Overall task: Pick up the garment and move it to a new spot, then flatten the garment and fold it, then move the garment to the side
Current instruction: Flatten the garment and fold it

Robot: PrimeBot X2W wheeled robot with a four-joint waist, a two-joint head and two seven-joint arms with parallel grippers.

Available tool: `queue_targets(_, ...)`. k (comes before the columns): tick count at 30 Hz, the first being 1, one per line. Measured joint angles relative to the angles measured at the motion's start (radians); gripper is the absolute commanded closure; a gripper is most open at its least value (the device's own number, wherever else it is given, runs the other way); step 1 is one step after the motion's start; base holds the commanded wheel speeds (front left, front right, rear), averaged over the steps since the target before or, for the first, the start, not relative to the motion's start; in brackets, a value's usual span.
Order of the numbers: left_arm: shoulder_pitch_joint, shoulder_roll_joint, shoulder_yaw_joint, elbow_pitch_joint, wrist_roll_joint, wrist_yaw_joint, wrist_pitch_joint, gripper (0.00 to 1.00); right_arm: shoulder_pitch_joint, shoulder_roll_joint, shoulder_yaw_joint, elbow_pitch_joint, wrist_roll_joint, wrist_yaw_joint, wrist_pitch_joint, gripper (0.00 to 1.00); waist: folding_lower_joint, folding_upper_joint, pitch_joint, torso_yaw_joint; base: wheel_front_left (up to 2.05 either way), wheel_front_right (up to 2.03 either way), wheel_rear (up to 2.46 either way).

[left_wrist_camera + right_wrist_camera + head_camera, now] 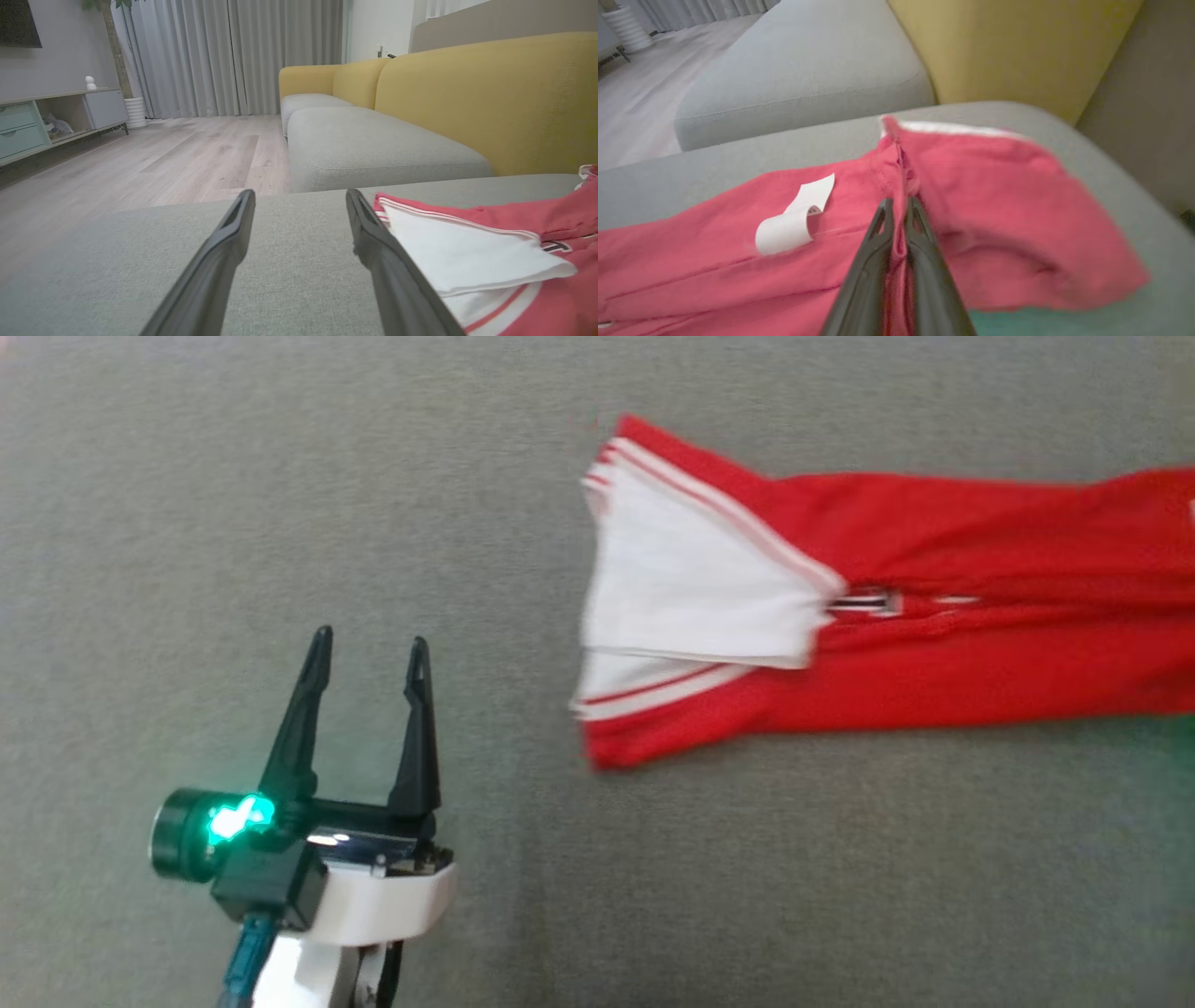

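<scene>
Right hand pinches red garment on grey cushion, yellow backrest behind.

place: home living room | seen: yellow sofa; grey curtains; wood floor; sideboard

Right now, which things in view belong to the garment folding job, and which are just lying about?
Job: red fabric garment with white striped trim; right claw, shut on its red cloth; left claw, open, apart from it; grey fabric cushion under it.
Lying about: yellow upholstered sofa back; grey pleated curtains; pale wooden cabinet with mint drawers.
</scene>
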Motion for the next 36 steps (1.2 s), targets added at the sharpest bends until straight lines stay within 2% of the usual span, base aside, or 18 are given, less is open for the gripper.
queue_targets(3,0.0,-0.004,0.019,0.0,0.01,-0.012,0.0,0.0,-0.024,-0.074,-0.012,-0.082,0.008,0.0,0.071,1.0,0.0,0.0,0.006,-0.027,0.0,0.0,0.0)
queue_targets(7,-0.001,-0.011,0.041,0.007,0.019,-0.034,0.0,0.0,-0.1,-0.072,0.029,-0.251,0.056,0.0,0.175,1.0,0.0001,0.0,0.015,-0.05,0.0,0.0,0.0)
queue_targets(9,-0.002,-0.016,0.043,0.014,0.02,-0.044,0.0,0.0,-0.128,-0.037,0.067,-0.343,0.067,0.0,0.23,1.0,0.0001,0.0,0.018,-0.053,0.0,0.0,0.0)
queue_targets(12,-0.003,-0.026,0.046,0.025,0.02,-0.057,0.0,0.0,-0.137,0.053,0.142,-0.462,0.068,0.0,0.292,1.0,0.0,0.0,0.017,-0.049,0.0,0.0,0.0)
queue_targets(15,-0.003,-0.041,0.047,0.033,0.02,-0.068,0.0,0.0,-0.137,0.136,0.223,-0.533,0.061,0.0,0.335,1.0,0.0,0.0,0.016,-0.037,0.0,0.0,0.0)
queue_targets(19,-0.005,-0.051,0.054,0.041,0.02,-0.081,0.0,0.0,-0.137,0.229,0.346,-0.551,0.043,0.0,0.352,1.0,0.0001,0.0,0.019,-0.012,0.0,0.0,0.0)
queue_targets(22,-0.008,-0.057,0.059,0.05,0.02,-0.088,0.0,0.0,-0.137,0.287,0.433,-0.507,0.029,0.0,0.351,1.0,0.0,0.0,0.025,0.008,0.0,0.0,0.0)
queue_targets(28,-0.027,-0.073,0.061,0.066,0.02,-0.098,0.0,0.0,-0.137,0.321,0.553,-0.389,0.029,0.0,0.322,1.0,0.0001,0.0,0.042,0.05,0.0,0.0,0.0)
queue_targets(29,-0.028,-0.073,0.064,0.067,0.02,-0.099,0.0,0.0,-0.137,0.326,0.568,-0.374,0.029,0.0,0.315,0.95,0.0001,0.0,0.045,0.055,0.0,0.0,0.0)
queue_targets(30,-0.028,-0.074,0.067,0.07,0.02,-0.099,0.0,0.0,-0.137,0.33,0.582,-0.361,0.031,0.0,0.308,0.65,0.0001,0.0,0.047,0.058,0.0,0.0,0.0)
queue_targets(31,-0.028,-0.074,0.069,0.073,0.02,-0.099,0.0,0.0,-0.137,0.335,0.592,-0.349,0.038,0.0,0.302,0.12,0.0001,0.0,0.048,0.062,0.0,0.0,0.0)
queue_targets(32,-0.028,-0.075,0.07,0.075,0.02,-0.099,0.0,0.0,-0.137,0.339,0.596,-0.34,0.048,0.0,0.294,0.0,0.0001,0.0,0.048,0.064,0.0,0.0,0.0)
queue_targets(36,-0.028,-0.077,0.07,0.081,0.02,-0.1,0.0,0.0,-0.138,0.341,0.6,-0.337,0.072,0.0,0.257,0.0,0.0,0.0,0.041,0.067,0.0,0.0,0.0)
